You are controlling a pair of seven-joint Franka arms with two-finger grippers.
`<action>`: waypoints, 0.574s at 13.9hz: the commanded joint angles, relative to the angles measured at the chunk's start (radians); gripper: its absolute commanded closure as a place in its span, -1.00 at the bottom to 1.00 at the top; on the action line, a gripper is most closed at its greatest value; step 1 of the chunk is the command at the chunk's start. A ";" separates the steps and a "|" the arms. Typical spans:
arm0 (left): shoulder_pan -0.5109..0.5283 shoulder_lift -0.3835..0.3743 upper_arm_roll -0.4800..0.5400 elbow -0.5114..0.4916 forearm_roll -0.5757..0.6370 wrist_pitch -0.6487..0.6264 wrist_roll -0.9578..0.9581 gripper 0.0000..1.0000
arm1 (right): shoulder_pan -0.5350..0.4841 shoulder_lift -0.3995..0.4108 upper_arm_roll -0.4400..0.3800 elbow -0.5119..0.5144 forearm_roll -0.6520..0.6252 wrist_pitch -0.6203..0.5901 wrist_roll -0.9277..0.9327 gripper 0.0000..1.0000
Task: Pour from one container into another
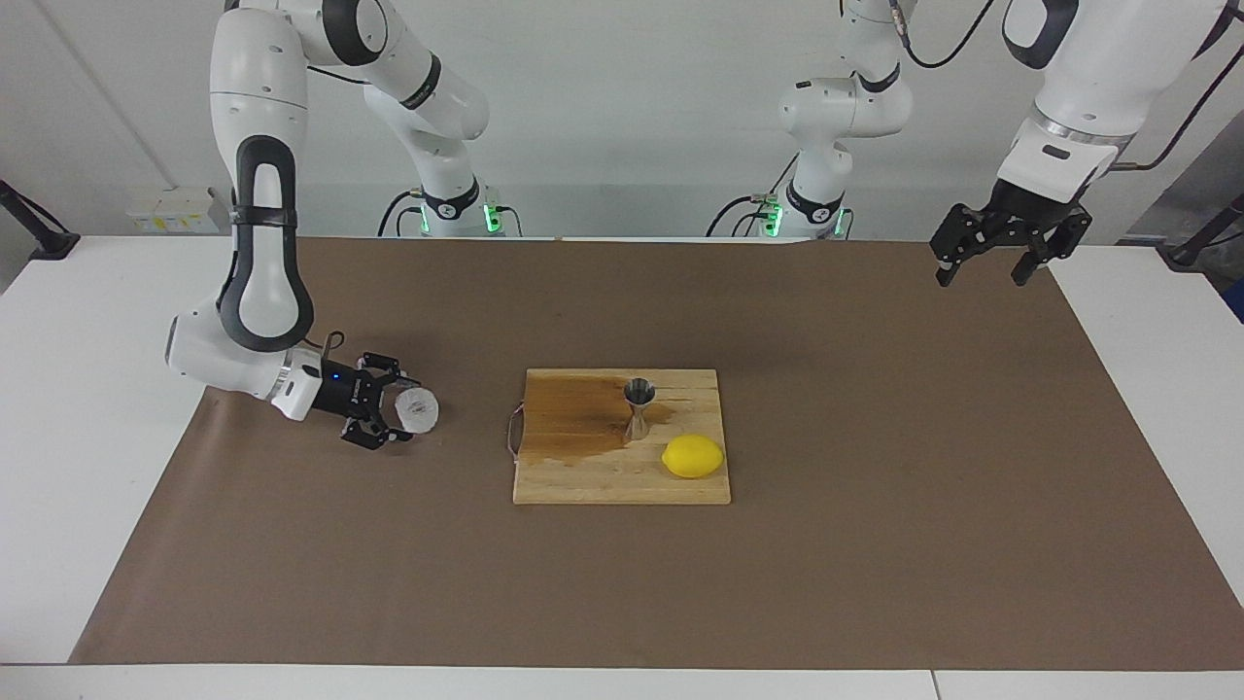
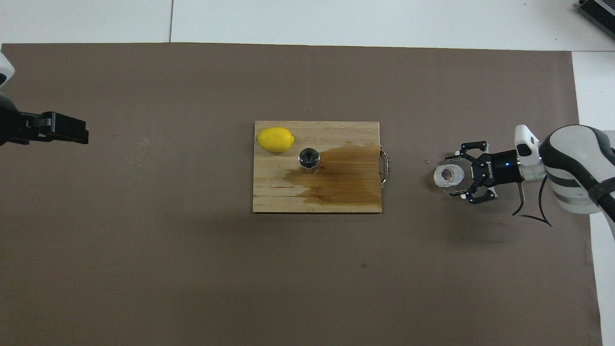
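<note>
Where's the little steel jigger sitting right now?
The shiny steel hourglass jigger stands upright on the wooden cutting board, at the edge of the board's dark wet stain, beside the yellow lemon and slightly nearer to the robots than it.

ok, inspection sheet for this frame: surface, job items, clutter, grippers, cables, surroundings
Surface: brown mat over a white table; wooden cutting board mid-table with a dark wet stain.
Job's things: translucent cup upright on the mat toward the right arm's end; steel jigger upright on the board.
Clutter: lemon on the board, beside the jigger, farther from the robots.
Grippers: right gripper low, fingers open around the cup, contact unclear; left gripper moving, open, raised over the mat's edge.
Cables: black cables at the arm bases and along the left arm.
Surroundings: white wall; a panel with yellow labels on it, black stand legs at the table's sides, a black device at the table's corner.
</note>
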 commanded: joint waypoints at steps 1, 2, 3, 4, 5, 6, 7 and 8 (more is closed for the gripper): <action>-0.012 -0.020 -0.004 -0.014 0.013 -0.075 0.014 -1.00 | 0.000 -0.018 0.004 -0.035 0.032 0.025 -0.046 -1.00; -0.014 -0.030 -0.002 -0.030 0.013 -0.072 0.014 -1.00 | 0.002 -0.018 0.004 -0.033 0.034 0.025 -0.048 -0.68; -0.017 -0.035 -0.002 -0.046 0.013 -0.069 0.016 -1.00 | 0.003 -0.018 0.004 -0.030 0.049 0.025 -0.060 -0.15; -0.017 -0.043 -0.002 -0.051 0.013 -0.069 0.016 -1.00 | 0.003 -0.018 0.004 -0.030 0.084 0.025 -0.078 0.24; -0.008 -0.043 -0.004 -0.053 0.013 -0.069 0.017 -1.00 | 0.005 -0.018 0.006 -0.030 0.101 0.025 -0.092 0.58; -0.003 -0.044 -0.007 -0.053 0.013 -0.073 0.022 -1.00 | 0.010 -0.018 0.006 -0.027 0.101 0.025 -0.092 0.69; 0.001 -0.044 -0.010 -0.053 0.013 -0.073 0.040 -1.00 | 0.022 -0.018 0.006 -0.022 0.103 0.025 -0.092 0.69; 0.012 -0.044 -0.010 -0.054 0.013 -0.073 0.051 -1.00 | 0.025 -0.018 0.006 -0.021 0.103 0.026 -0.086 0.69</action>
